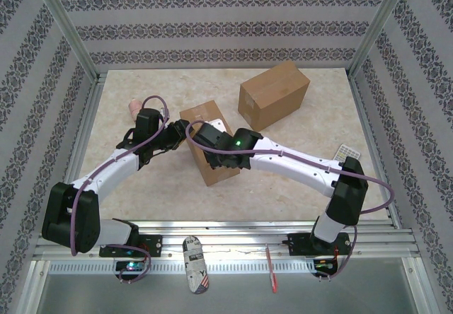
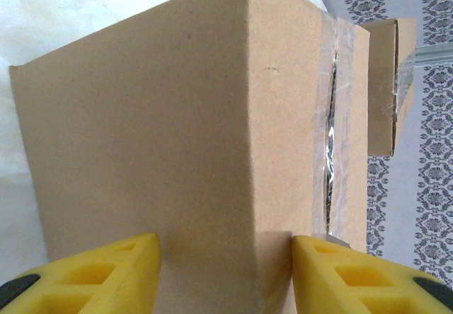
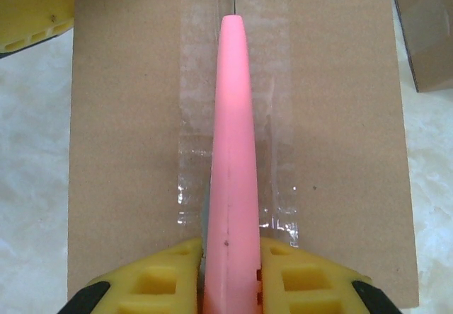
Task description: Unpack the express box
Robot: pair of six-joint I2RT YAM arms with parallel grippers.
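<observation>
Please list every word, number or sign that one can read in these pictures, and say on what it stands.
No text can be read anywhere.
Taped box, far box, pink tool: plain, no print seen.
Printed roll, at the near edge: marks too small to read.
White card, far right: marks too small to read.

Brown clear-taped cardboard box sits mid-table, pink tool held by right gripper along its top seam

Pink lump: on table, back left
White grid piece: near table's right edge
Printed tube: on front rail
Red pen: right of tube, well apart
</observation>
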